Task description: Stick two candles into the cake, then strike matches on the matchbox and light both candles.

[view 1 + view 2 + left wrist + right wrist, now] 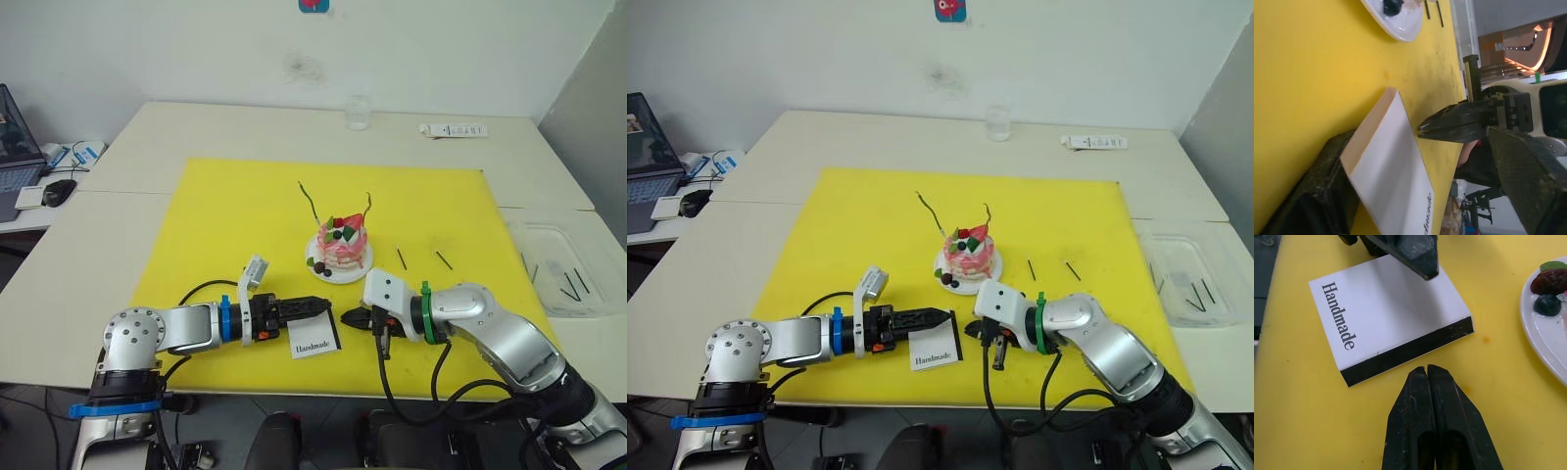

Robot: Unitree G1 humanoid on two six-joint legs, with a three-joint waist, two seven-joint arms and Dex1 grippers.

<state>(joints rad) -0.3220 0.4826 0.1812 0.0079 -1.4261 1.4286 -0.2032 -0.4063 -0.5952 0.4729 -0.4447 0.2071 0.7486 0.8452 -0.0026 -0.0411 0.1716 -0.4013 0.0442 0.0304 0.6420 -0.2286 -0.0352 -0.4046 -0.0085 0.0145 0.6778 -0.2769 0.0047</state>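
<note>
Two candles [312, 203] stand in the cake [341, 246], one leaning toward my left and one [368, 205] on the right side — both thin and hard to tell apart by colour from the head view. The cake sits on its little white plate [323, 271] near the middle of the yellow mat [216, 215]. Two matches [402, 258] lie loose on the mat to the right of the cake, the second [444, 260] a little farther out. One matchbox [1386, 316] lies flat at the mat's near edge, "Handmade" face up, black strip toward my right gripper [1427, 372].

My right gripper has its fingers pressed together, the tips just beside the black strip — I cannot make out anything pinched between them. My left gripper [321, 306] reaches over the box's far edge; one finger [1317, 196] lies beside the box in the wrist view, the other [1533, 181] well apart from it, so it is spread.

A clear tray [558, 264] at the right holds several dark sticks, too small to count.
</note>
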